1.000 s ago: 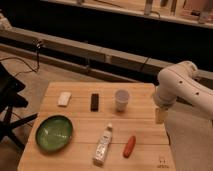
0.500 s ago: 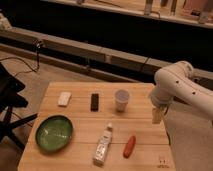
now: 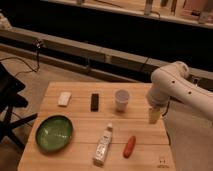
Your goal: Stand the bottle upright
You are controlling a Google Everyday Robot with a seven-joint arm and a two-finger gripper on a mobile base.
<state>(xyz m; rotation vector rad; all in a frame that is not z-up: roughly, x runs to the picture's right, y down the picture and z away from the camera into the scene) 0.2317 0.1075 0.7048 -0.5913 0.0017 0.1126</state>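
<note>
- Dim, warm indoor light; the background beyond the wooden table [image 3: 80, 122] falls nearly black.
- The white arm [image 3: 172, 82] is brightest on its upper side.
- The gripper [image 3: 154, 116], over the table's right edge, looks yellowish, without glare.

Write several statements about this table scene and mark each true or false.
The bottle lies on its side on the table. True.
The tool grips the bottle. False: it hangs over the table's right edge, apart from the bottle.
The green bowl holds the orange item. False: the orange item lies on the table beside the bottle.
The cup stands upright between the black bar and the tool. True.
</note>
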